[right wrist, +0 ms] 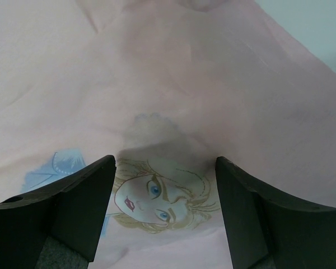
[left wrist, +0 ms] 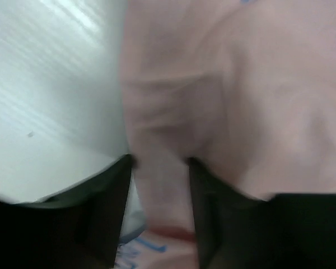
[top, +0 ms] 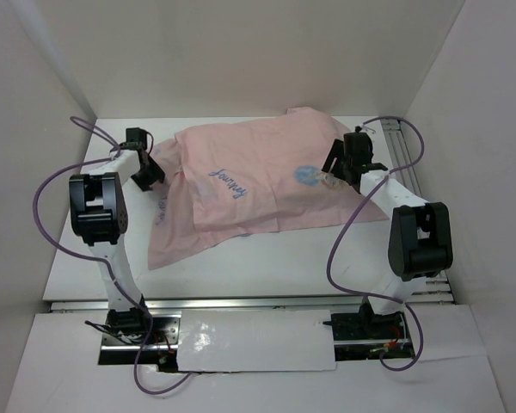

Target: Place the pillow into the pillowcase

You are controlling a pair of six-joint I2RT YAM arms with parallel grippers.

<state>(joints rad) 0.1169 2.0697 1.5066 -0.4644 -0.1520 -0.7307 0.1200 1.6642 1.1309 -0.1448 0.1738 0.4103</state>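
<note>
The left gripper (left wrist: 161, 163) straddles a fold of the pale pink pillowcase (left wrist: 241, 101), dark fingers (left wrist: 98, 218) on either side; whether they pinch it is unclear. The white table (left wrist: 45, 84) lies left of the cloth; everything is blurred.

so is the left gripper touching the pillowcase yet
Touching. The left wrist view, though blurred, shows the pillowcase bunched between the fingers of the left gripper, its pink fabric filling most of the still-open gap.
</note>
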